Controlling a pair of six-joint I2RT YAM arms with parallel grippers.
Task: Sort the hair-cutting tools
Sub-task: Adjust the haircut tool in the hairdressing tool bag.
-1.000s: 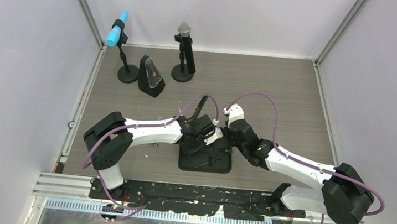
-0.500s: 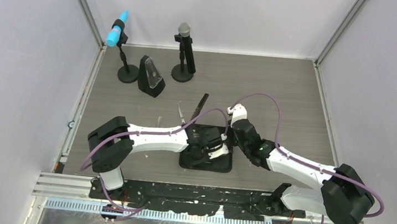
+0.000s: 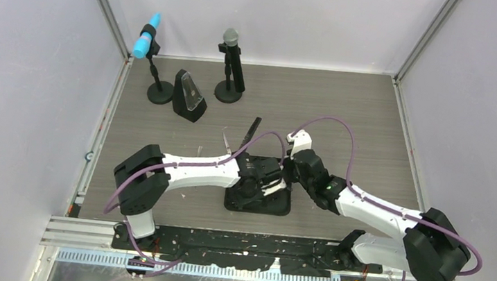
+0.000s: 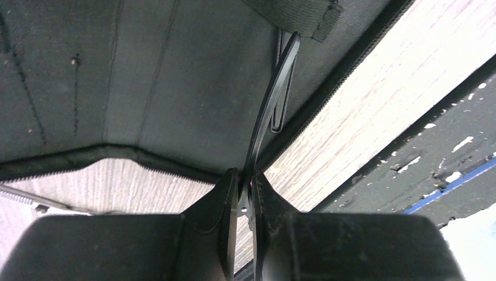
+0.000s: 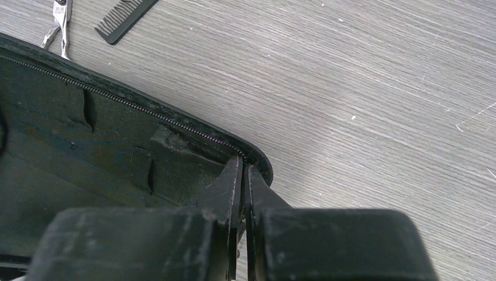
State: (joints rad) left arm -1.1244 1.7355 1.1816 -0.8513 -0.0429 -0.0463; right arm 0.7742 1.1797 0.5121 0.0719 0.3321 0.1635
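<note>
In the left wrist view my left gripper (image 4: 245, 182) is shut on a thin black hair clip (image 4: 275, 93). The clip's far end reaches an elastic strap (image 4: 301, 14) inside the open black pouch (image 4: 146, 76). From above, the left gripper (image 3: 265, 184) hangs over the pouch (image 3: 239, 202). My right gripper (image 5: 243, 170) is shut on the pouch's zippered rim (image 5: 175, 126) at its right corner, seen from above as the right gripper (image 3: 288, 177). A black comb (image 3: 252, 128) and silver scissors (image 3: 228, 142) lie on the table behind the pouch; the right wrist view shows the comb (image 5: 126, 17) and scissors (image 5: 58, 17).
Two microphones on round bases (image 3: 160, 93) (image 3: 228, 93) and a dark wedge-shaped stand (image 3: 189, 97) are at the back left. A black rail (image 3: 235, 240) runs along the table's near edge. Grey walls close in the sides.
My left gripper has moved nearer, from the pouch's back edge to over its inside, carrying the hair clip. The right gripper keeps its grip on the pouch rim.
</note>
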